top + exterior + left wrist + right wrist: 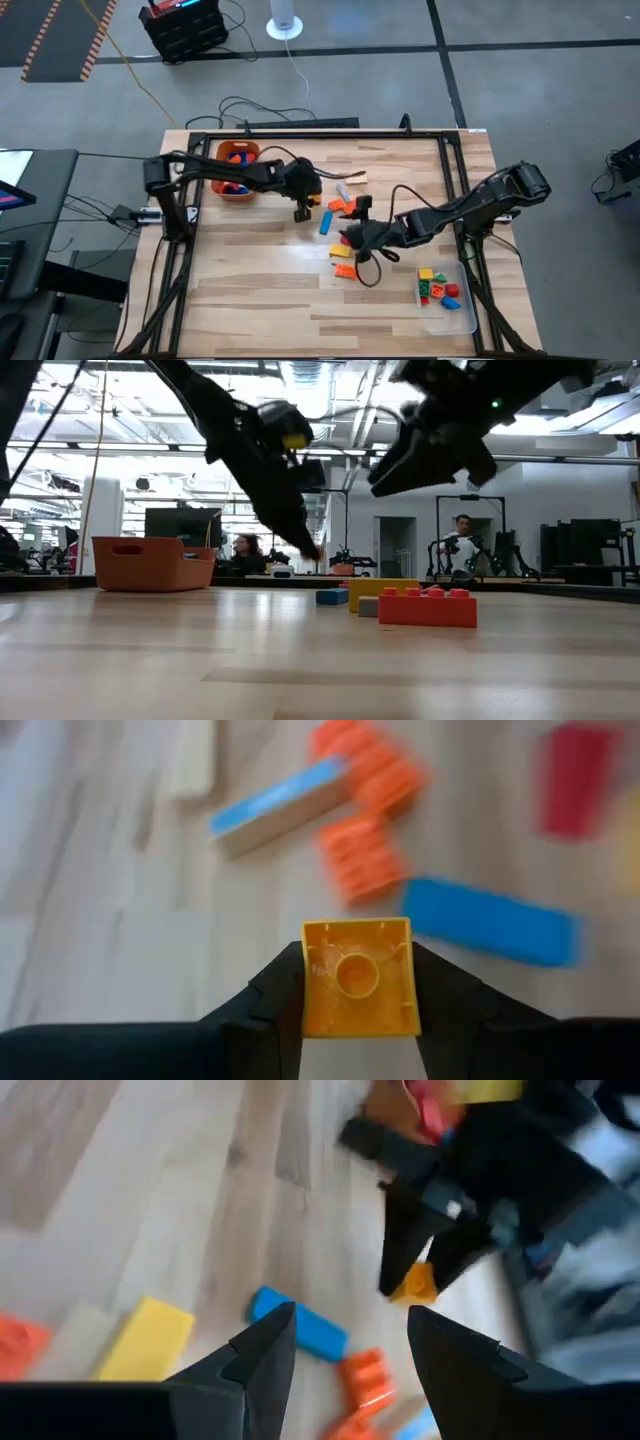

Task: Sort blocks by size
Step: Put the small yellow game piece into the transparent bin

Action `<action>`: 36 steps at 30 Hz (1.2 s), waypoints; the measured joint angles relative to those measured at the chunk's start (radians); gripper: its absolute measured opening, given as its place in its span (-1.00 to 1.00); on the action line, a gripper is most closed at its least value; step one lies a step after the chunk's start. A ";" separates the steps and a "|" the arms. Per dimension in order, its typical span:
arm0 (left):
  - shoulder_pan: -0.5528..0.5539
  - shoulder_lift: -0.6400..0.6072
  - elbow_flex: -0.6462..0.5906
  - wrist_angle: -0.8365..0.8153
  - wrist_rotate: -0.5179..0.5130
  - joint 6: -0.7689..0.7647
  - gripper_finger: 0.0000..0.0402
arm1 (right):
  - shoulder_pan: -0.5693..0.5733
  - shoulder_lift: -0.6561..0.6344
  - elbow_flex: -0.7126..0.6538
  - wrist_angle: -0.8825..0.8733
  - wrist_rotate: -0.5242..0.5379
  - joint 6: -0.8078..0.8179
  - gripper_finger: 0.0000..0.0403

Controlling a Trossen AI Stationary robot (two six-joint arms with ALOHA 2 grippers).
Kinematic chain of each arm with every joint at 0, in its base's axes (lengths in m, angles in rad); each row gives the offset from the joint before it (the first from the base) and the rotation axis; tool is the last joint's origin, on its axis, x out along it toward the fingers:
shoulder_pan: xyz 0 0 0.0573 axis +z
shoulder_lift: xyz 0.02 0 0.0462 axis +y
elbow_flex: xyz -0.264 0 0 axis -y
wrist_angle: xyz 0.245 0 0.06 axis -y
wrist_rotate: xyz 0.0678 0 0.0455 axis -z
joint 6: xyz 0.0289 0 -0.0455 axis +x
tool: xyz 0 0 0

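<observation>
Even overhead light fell on the pale wooden worktop (260,290), shadows soft. Bright ceiling strip lights (320,375) glared in the low view's upper centre, silhouetting both arms. Both wrist views were motion-blurred.

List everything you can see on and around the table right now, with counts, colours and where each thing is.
Small square yellow-orange plastic brick: one, held between the left gripper's fingers, above the table.
Loose plastic bricks: several, orange, blue, red, tan, scattered mid-table.
Orange plastic bin: one, far left of table, bricks inside.
Clear plastic tray: one, near right corner, holding yellow, red and green bricks.
Wooden table: one, light wood.
People: two, in the room behind the table.
Left gripper: shut on the square brick, right of the bin.
Right gripper: open, empty, over the scattered bricks.
</observation>
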State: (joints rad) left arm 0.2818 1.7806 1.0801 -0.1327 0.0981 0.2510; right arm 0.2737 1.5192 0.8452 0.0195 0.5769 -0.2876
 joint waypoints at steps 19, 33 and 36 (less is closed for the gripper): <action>-0.092 -0.077 0.001 0.181 0.444 -0.163 -0.36 | 0.020 0.000 0.000 0.163 0.054 -0.361 0.25; -0.125 -0.077 0.001 0.327 0.479 -0.250 -0.36 | 0.040 0.043 0.000 0.230 0.053 -0.462 0.23; -0.138 -0.077 0.001 0.335 0.480 -0.253 -0.36 | 0.041 0.070 0.000 0.295 0.055 -0.529 0.18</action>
State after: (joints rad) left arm 0.1438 1.7035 1.0809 0.2028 0.5778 -0.0022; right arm 0.3145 1.5890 0.8455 0.3149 0.6315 -0.8161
